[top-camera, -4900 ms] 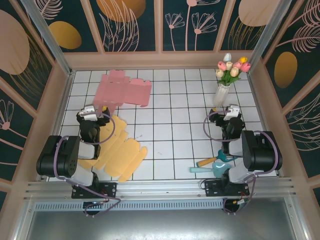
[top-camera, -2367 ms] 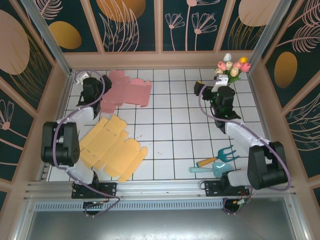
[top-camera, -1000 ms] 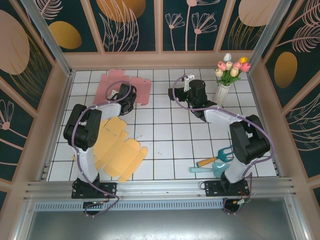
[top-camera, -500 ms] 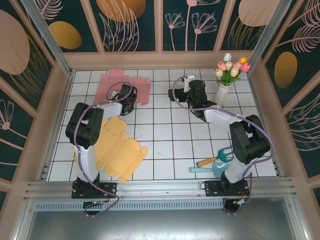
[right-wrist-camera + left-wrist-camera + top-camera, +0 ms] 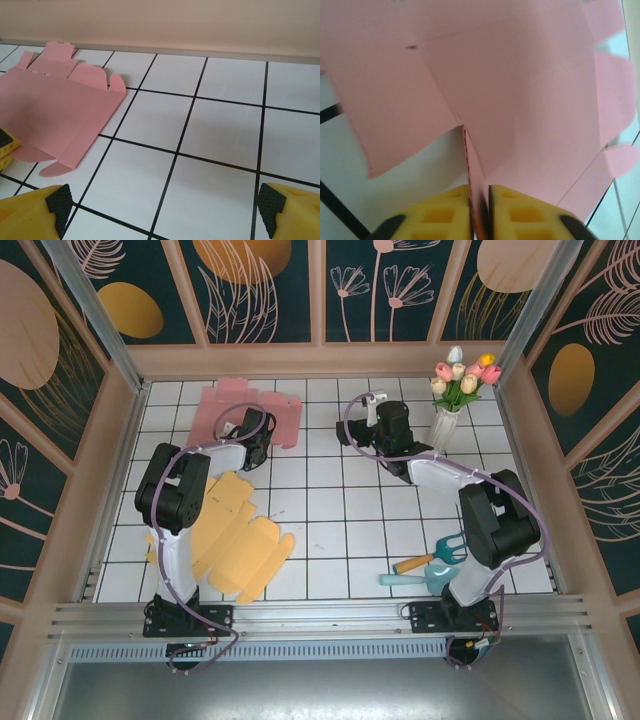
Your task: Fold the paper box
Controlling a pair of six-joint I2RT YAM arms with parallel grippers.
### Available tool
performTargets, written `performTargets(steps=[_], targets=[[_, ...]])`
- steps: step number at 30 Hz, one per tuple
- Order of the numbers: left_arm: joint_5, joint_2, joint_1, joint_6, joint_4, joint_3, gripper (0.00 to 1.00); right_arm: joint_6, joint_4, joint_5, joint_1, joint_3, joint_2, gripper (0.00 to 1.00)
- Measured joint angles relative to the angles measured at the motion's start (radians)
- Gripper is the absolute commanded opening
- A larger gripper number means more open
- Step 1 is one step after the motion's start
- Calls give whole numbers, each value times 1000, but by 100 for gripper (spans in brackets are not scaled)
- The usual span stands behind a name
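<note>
Both of your arms have reached far out over the white table [image 5: 340,510] since a few seconds ago. Your left gripper [image 5: 479,200] was wide open just a moment back and has now snapped shut. It is pinching the near edge of the pink paper [image 5: 510,90], and a thin bit of that edge stands up between the two yellow pads [image 5: 440,215]. That looks like a good hold for lifting a flap or keeping the sheet from sliding. The pink paper [image 5: 240,410] lies mostly flat at the far left of the table, close to the back wall. It is not folded into a box yet, so the job has only just started. From above you can see the left gripper [image 5: 248,438] at the sheet's near edge. Your right gripper [image 5: 350,430] sits apart from the paper's right side. It is wide open [image 5: 162,205] and holds nothing, with only floor tiles between its tips. I think it waits there, facing the pink paper [image 5: 55,115], so it can help push a side up. A yellow sheet [image 5: 235,535] lies nearer to you by the left arm. The vase [image 5: 442,428] and the garden tools [image 5: 430,565] stand off to the right, out of the way.
</note>
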Motion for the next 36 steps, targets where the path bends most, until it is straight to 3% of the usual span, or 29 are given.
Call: performTargets(steps=[7, 17, 28, 32, 36], targets=[[-3, -34, 0, 138, 139, -76, 0, 0, -34, 0, 3, 0, -55, 98], [160, -211, -19, 515, 290, -188, 0, -10, -119, 29, 5, 21, -196, 98], [245, -505, -203, 865, 378, -431, 0, -133, -228, 79, 5, 68, -381, 97], [218, -594, -294, 1011, 424, -518, 0, -238, -219, 63, 5, 68, -429, 95], [200, -661, -302, 1135, 511, -607, 0, -406, -195, 6, 5, 68, -441, 87]])
